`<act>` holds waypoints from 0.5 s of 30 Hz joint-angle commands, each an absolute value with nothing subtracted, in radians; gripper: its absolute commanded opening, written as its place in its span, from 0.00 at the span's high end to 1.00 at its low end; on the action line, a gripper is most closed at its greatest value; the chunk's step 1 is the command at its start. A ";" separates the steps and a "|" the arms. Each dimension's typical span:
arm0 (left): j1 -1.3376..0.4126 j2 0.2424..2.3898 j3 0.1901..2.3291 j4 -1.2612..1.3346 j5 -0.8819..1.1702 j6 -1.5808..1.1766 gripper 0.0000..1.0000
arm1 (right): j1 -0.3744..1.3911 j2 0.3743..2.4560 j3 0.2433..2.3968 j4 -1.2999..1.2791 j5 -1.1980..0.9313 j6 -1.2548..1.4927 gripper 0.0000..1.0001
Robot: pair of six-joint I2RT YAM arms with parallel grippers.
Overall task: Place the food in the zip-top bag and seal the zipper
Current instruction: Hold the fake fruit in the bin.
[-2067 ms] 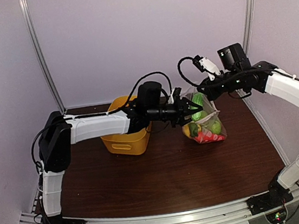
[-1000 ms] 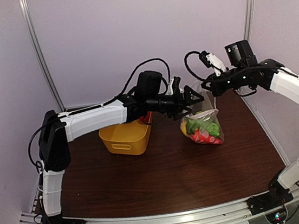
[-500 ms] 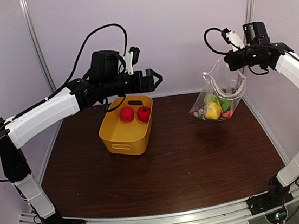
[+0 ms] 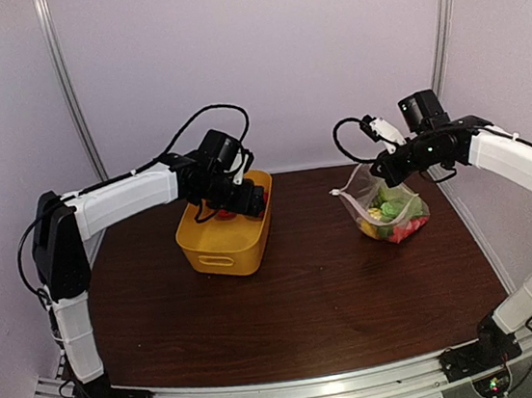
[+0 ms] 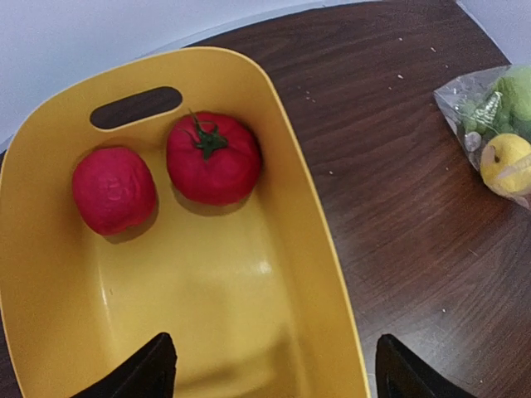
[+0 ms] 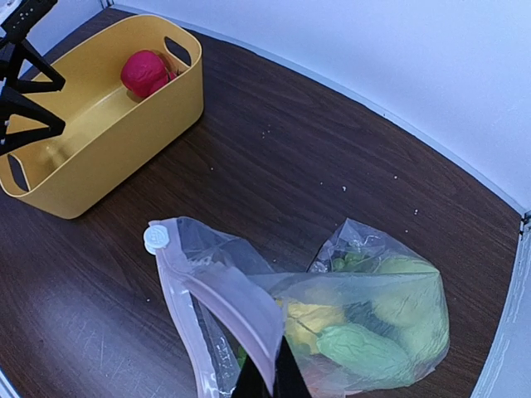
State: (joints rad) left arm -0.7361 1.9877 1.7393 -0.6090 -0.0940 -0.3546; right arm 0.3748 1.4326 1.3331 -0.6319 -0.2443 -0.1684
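Though high before, left tool [image 5: 274, 366] now lower, above basket [image 4: 217, 255].

The left arm [image 4: 125, 199] and right arm [image 4: 518, 158] have white shells, black joints, looping black cables, black fingers [image 5: 149, 373].

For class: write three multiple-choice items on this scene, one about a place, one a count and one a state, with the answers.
1. Where is the left hand?
A. over the yellow basket
B. down on the table
C. against the back wall

2. How many foods lie in the basket?
A. one
B. two
C. four

3. The right hand is:
A. open and empty
B. shut on the zip-top bag at its mouth edge
C. shut on a carrot

Answers:
1 A, its wrist view looks down into the basket.
2 B, a tomato and another red fruit.
3 B, the bag's strip runs into the closed hand.
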 commanded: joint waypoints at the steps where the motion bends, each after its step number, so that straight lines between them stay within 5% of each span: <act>1: -0.693 2.019 1.787 -0.617 -0.124 -0.331 0.13 | 0.371 1.382 1.267 -0.555 -0.280 -0.155 1.00; 15: -0.580 2.217 1.938 -0.567 -0.221 -0.335 0.15 | 0.371 1.324 1.172 -0.523 -0.330 -0.146 1.00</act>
State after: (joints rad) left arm -0.6003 2.1750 1.8755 -0.6033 -0.1673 -0.3408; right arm 0.3717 1.3506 1.1904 -0.5415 -0.3016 -0.1589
